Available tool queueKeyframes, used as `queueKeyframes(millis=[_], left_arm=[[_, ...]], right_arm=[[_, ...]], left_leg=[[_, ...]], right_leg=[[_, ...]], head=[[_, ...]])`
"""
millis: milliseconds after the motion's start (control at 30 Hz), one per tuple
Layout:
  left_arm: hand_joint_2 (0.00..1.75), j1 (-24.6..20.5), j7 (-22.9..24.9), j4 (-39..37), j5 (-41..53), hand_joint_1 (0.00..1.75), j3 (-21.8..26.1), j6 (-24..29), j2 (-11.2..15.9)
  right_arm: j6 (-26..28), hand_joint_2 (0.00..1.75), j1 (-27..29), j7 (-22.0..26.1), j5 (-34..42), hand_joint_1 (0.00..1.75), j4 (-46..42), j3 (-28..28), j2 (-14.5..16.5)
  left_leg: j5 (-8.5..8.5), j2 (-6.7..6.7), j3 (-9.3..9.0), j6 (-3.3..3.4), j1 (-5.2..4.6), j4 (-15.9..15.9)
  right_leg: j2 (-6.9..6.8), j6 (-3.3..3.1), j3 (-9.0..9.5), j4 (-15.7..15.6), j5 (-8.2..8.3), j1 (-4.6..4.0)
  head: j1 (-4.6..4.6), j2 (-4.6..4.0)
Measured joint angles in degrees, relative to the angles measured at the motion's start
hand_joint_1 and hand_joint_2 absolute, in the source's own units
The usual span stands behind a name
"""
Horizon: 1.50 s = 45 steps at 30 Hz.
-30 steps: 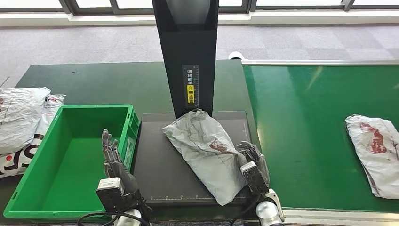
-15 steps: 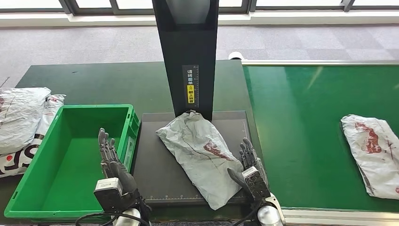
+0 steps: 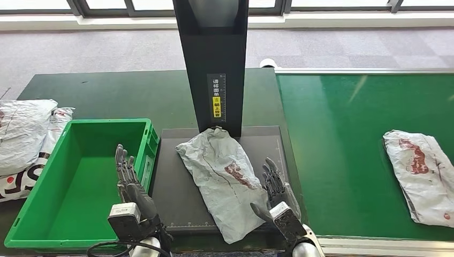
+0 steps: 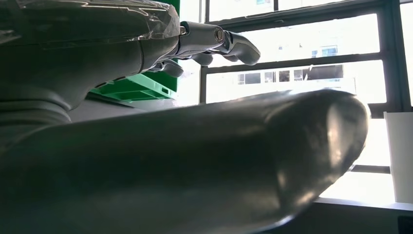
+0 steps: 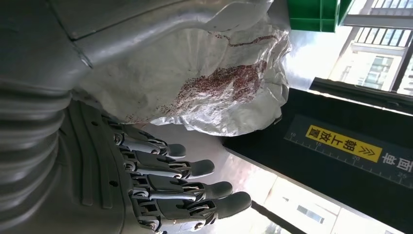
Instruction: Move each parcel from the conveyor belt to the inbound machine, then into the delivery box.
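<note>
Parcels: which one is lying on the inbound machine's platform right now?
The crumpled grey parcel beside the right hand. The other parcel lies on the green conveyor belt.

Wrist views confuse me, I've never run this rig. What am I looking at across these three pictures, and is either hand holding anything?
The head view looks down from the robot's head. Its left hand hovers open over the green delivery box, holding nothing. Its right hand is open beside the grey parcel, which lies on the dark plate of the inbound machine, the black column with the yellow label. Whether the thumb touches the parcel is unclear. Another parcel waits on the green conveyor belt, and more bags lie left of the box.

The two wrist views sit just behind each hand and are turned sideways: the left shows mostly its own thumb, the right its spread fingers next to the parcel.
</note>
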<state>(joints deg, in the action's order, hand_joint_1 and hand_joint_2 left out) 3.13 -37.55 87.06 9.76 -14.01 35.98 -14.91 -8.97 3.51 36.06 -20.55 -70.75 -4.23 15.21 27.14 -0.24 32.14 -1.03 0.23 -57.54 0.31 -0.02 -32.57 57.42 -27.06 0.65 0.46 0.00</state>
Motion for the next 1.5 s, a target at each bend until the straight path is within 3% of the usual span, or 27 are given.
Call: queueKeyframes(millis=[300,433,567,633,667,767,800,933,1067,1267,1500], left_arm=[[0.0,0.0,0.0,0.0,0.4,0.0,0.0,-0.6,0.0],[0.0,0.0,0.0,0.0,3.1,0.0,-0.1,-3.6,0.1],[1.75,-0.3,0.1,-0.6,8.4,0.0,-0.6,-6.3,0.1],[1.75,-1.0,0.6,-2.0,12.5,0.0,-0.9,-8.8,0.1],[1.31,-1.6,1.0,-3.1,15.0,0.0,-1.2,-10.6,0.1],[1.31,-3.7,2.7,-7.1,21.7,0.0,-2.4,-15.7,0.0],[1.75,-4.5,3.6,-8.5,23.8,0.0,-2.9,-17.0,0.0],[1.75,-8.1,8.7,-15.3,33.1,0.0,-5.8,-21.3,-0.2],[1.75,-12.5,13.2,-26.8,42.4,0.0,-9.3,-21.4,-0.8],[1.75,-17.2,16.5,-40.1,48.0,0.0,-11.9,-20.6,-1.8],[1.75,-21.2,20.3,-48.3,53.5,0.0,-13.5,-20.9,-3.1]], right_arm=[[-0.1,1.75,0.6,0.0,0.0,0.0,-1.6,-0.8,0.0],[-0.4,1.75,1.8,0.7,0.1,0.0,-4.2,-1.4,-0.4],[0.1,1.75,4.0,1.2,-0.1,0.0,-10.7,-3.0,-1.2],[-0.1,1.75,5.0,1.7,0.5,0.0,-13.9,-3.4,-1.6],[-0.6,1.75,5.5,2.1,0.8,0.0,-15.4,-3.5,-1.8],[-2.4,1.75,6.9,3.2,1.0,0.0,-19.7,-3.6,-1.9],[-2.7,1.75,7.3,3.3,0.7,0.0,-20.8,-3.6,-1.9],[-2.9,1.75,8.4,3.9,0.2,0.0,-24.7,-3.7,-2.0],[-4.2,1.75,8.6,4.1,2.4,0.0,-29.2,-4.9,-2.5],[-5.4,1.75,9.0,4.1,5.4,0.0,-33.5,-7.2,-3.8],[-6.2,1.75,9.0,4.1,6.2,0.0,-35.5,-9.3,-5.0]], left_leg=[[0.0,0.0,-0.01,0.0,0.0,0.0],[0.0,-0.02,0.01,0.0,0.0,0.0],[0.02,0.0,0.02,0.0,0.0,0.0],[0.02,-0.01,0.02,0.01,-0.01,0.0],[0.01,-0.02,0.01,0.01,-0.01,0.0],[0.01,0.02,0.0,0.01,-0.02,0.0],[0.01,0.05,-0.01,0.02,-0.02,0.0],[0.0,0.06,-0.03,0.02,-0.03,0.0],[0.0,0.09,-0.06,0.03,-0.05,0.0],[0.0,0.15,-0.07,0.02,-0.04,0.0],[0.02,0.04,-0.22,0.06,-0.03,0.0]], right_leg=[[0.0,0.0,0.0,0.0,0.01,0.0],[-0.01,0.0,0.0,0.0,0.0,0.0],[0.0,0.0,-0.03,0.0,0.0,0.01],[-0.01,0.0,-0.03,0.0,-0.01,0.01],[-0.02,0.01,-0.01,0.0,-0.01,0.02],[0.02,0.02,0.0,0.0,0.01,0.02],[0.04,0.03,-0.01,0.0,0.02,0.03],[0.04,0.04,0.02,0.0,0.05,0.04],[0.08,0.04,0.01,0.0,0.07,0.06],[0.14,0.03,0.02,0.0,0.08,0.05],[-0.01,0.06,0.3,0.0,0.03,0.05]], head=[[0.0,0.0],[0.0,0.0],[0.0,0.0],[0.0,0.0],[0.0,0.0],[0.0,0.0],[0.0,0.0],[0.0,0.0],[0.0,0.0],[0.0,0.0],[0.0,0.0]])
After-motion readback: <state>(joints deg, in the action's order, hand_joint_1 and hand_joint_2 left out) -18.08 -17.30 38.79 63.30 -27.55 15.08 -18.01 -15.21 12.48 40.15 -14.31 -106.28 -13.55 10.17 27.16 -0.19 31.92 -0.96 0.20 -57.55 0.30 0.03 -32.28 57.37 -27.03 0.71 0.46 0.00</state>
